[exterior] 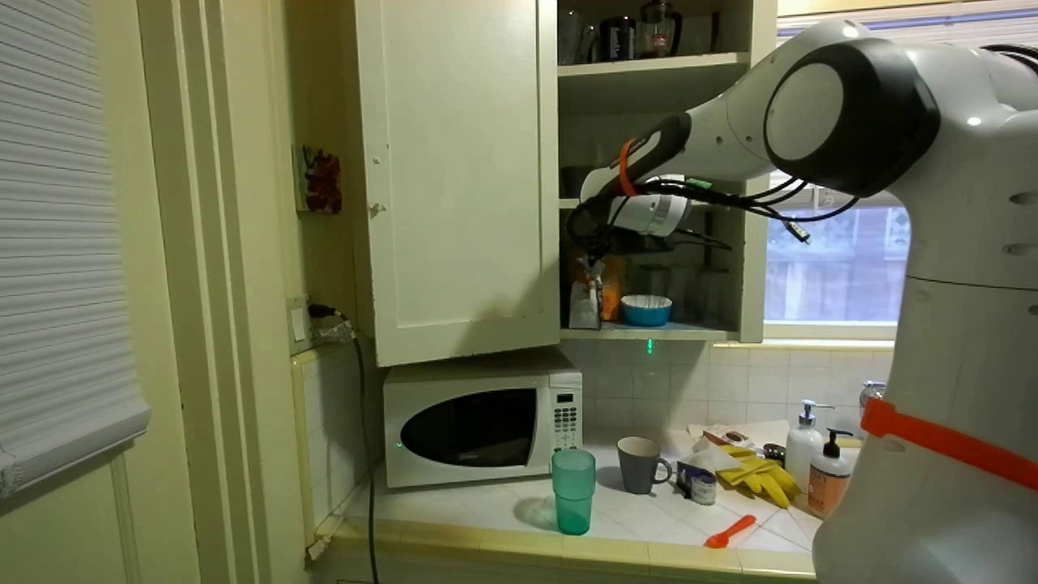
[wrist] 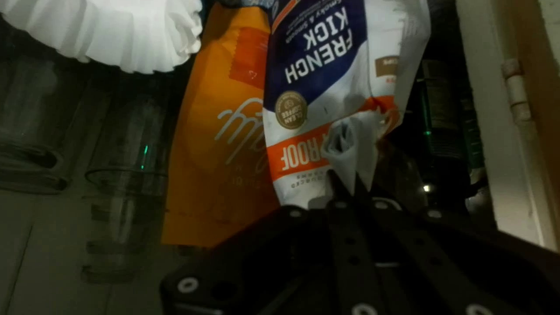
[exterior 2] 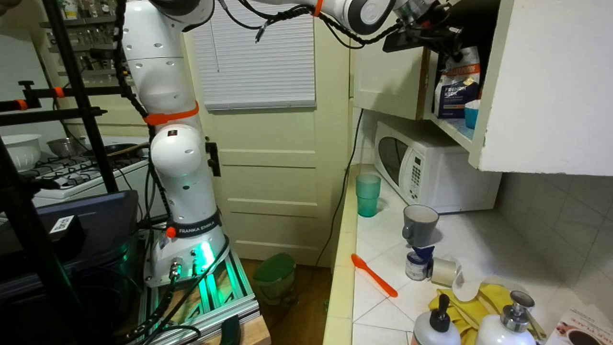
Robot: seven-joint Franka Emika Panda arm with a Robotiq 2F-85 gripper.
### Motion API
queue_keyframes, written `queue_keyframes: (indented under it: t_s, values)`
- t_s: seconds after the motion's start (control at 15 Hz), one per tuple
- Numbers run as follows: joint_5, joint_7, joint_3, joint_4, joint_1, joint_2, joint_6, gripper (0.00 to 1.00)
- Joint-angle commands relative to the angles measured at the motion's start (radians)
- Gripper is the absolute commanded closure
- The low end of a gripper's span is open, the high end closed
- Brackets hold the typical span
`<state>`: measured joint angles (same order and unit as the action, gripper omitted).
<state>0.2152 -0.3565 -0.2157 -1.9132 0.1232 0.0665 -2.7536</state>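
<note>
A cream panelled door with a white pleated blind stood above a brown wooden floor. A white-tiled wall backed the tabletop, also tiled in white and edged in yellow. The window glowed pale beside an open painted cabinet, dim inside.

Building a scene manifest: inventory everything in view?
Counter: 1, white, below cabinet
Cabinet: 1, cream, above microwave
Microwave: 1, white, counter
French Kick bag: 1, white and navy, cabinet
Orange bag: 1, orange, beside it
Blue container: 1, blue, cabinet
Glassware: count unclear, clear, cabinet
Tumbler: 1, teal, counter
Mug: 1, grey, counter
Spoon: 1, orange, counter
Small container: 1, white and blue, beside mug
Gloves: count unclear, yellow, counter
Pump bottles: 2, white and orange, beside gloves
Bin: 1, green, floor
Stove: 1, white, across from counter
Arm: 1, white, extended to cabinet
Claw: 1, black, shut on French Kick bag
</note>
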Motion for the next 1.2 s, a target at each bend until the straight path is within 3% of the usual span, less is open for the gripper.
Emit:
queue_keyframes:
  t_s: [0.0, 0.2, 0.27, 0.4, 0.73, 0.93, 1.13]
  values:
    - [0.066, -0.135, -0.001, 0.000, -0.019, -0.039, -0.076, 0.99]
    - [0.095, -0.221, 0.005, -0.005, -0.025, -0.047, -0.090, 0.99]
    - [0.106, -0.239, 0.006, -0.007, -0.025, -0.045, -0.092, 0.72]
    - [0.074, -0.197, 0.012, -0.024, -0.022, -0.026, -0.105, 0.64]
    - [-0.038, -0.086, 0.027, -0.080, -0.010, -0.004, -0.162, 0.27]
    - [-0.133, -0.007, 0.032, -0.134, -0.006, 0.001, -0.298, 0.05]
    - [-0.155, 0.015, 0.037, -0.176, -0.011, 0.009, -0.397, 0.00]
